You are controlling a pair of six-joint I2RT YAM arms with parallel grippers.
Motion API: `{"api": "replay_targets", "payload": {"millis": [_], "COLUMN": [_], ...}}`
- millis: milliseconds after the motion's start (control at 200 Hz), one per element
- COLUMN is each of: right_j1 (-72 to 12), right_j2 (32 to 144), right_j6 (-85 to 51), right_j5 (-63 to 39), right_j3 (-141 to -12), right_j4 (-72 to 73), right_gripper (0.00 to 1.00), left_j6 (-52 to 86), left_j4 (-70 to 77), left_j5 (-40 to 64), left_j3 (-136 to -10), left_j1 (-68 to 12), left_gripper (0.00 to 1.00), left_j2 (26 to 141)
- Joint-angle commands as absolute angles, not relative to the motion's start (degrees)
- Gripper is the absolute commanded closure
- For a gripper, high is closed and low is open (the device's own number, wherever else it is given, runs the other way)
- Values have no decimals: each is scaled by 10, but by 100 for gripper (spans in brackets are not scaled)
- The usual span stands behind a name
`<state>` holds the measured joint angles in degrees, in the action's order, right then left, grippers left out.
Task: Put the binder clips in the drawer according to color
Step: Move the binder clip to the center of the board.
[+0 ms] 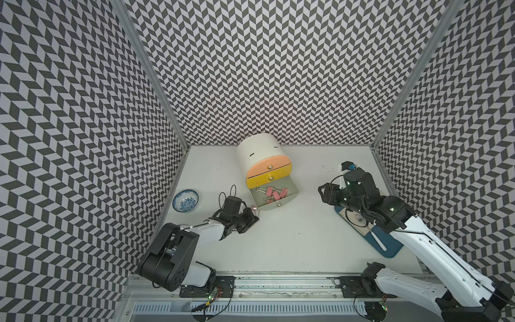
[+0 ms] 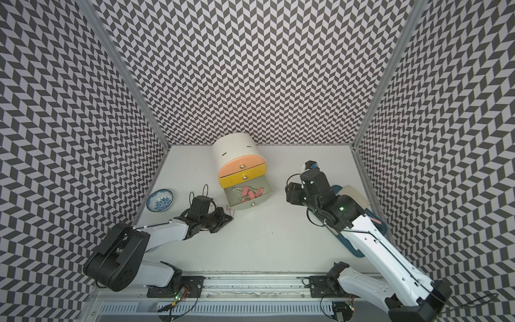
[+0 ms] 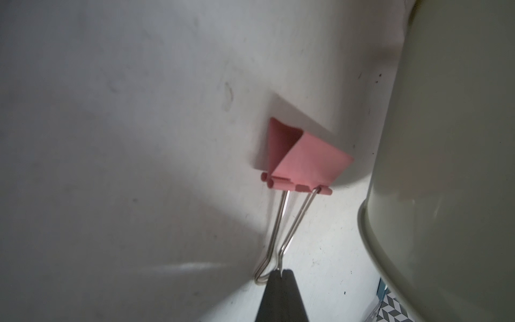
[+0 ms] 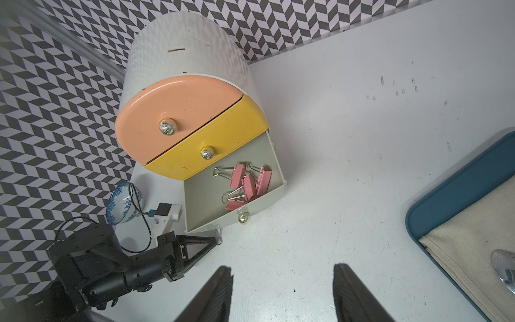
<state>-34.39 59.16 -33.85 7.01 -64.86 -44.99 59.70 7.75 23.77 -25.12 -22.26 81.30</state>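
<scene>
The pale green bottom drawer (image 1: pixel 289 192) (image 4: pixel 206 200) of a small round cabinet stands pulled out. Several pink binder clips (image 1: pixel 274 193) (image 2: pixel 250 192) (image 4: pixel 250 181) lie inside it. My left gripper (image 1: pixel 256 217) (image 2: pixel 230 218) (image 3: pixel 281 271) is shut on the wire handle of one more pink binder clip (image 1: pixel 253 207) (image 3: pixel 309 159). That clip hangs just outside the drawer's front left corner, close to its wall (image 3: pixel 446 167). My right gripper (image 1: pixel 323 193) (image 2: pixel 289 192) (image 4: pixel 282 267) is open and empty above the table, to the right of the drawer.
The cabinet's peach drawer (image 1: pixel 262 167) and yellow drawer (image 1: pixel 267 178) above are shut. A blue-and-white bowl (image 1: pixel 185 200) sits at the left wall. A blue tray (image 1: pixel 390 248) (image 4: pixel 459 189) with a beige cloth lies under my right arm.
</scene>
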Motion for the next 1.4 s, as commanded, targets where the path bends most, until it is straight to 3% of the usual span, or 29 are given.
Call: {"api": "replay_targets", "payload": {"millis": [0,526,946,1167,1397], "right_j1": [-338,-316,-312,-312,-312], "right_j2": [579,569,571,565,552], "right_j6": [-331,-327,-326,-333,-340], "right_j5": [69,60,46,27,5], "right_j3": [-649,-643,-632,-607,-582], "right_j4": [-442,-445,-423,-405,-393], "right_gripper": [39,39,39,40,41], "left_j6": [594,580,607,647,666], "left_j4": [93,79,14,12,16], "left_j5": [231,209,196,210,196], "left_j3": [-267,-231,-107,-47,-86], "left_j1": [-226,-241,-261,-309,-419], "left_gripper": [100,100,100,100,100], "left_j2": [822,823,659,606,663]}}
